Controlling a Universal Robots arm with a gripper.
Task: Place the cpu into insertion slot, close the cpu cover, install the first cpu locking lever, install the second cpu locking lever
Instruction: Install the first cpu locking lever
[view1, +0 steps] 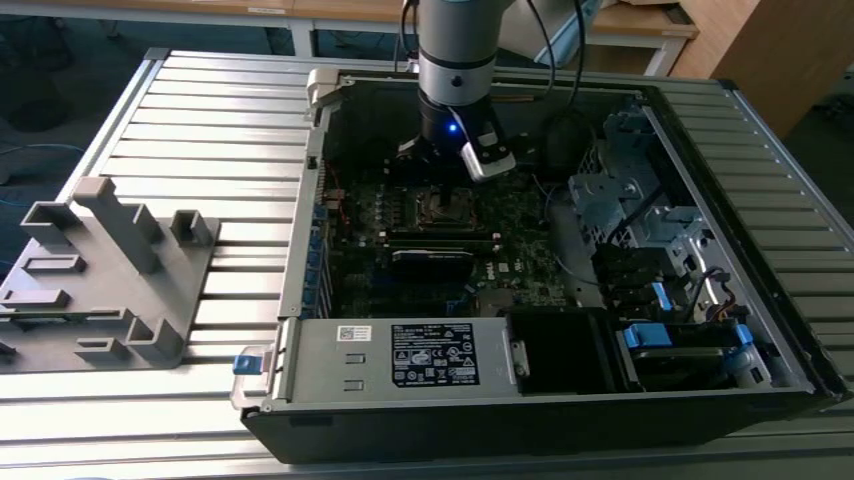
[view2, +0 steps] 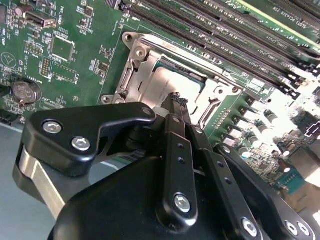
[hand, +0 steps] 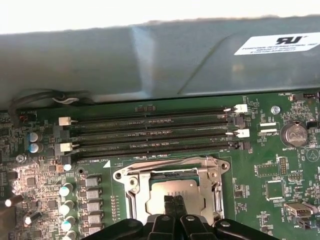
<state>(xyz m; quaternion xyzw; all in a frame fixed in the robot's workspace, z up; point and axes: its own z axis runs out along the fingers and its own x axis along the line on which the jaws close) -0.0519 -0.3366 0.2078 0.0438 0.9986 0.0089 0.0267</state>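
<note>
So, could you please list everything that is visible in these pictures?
computer case: one, black and silver, open on the slatted table
circuit board: one, green, inside the case
cpu: one, grey, seated in the insertion slot
cpu cover: one, silvery, over the socket
memory slots: four, black, beside the socket
plastic fixture: one, grey, exterior view's left
gripper: one, black, fingers together on the cpu

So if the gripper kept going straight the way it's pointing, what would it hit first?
Most likely the cpu in the insertion slot: the gripper has its fingers together right above the chip's metal top. How much gap remains is unclear.
</note>
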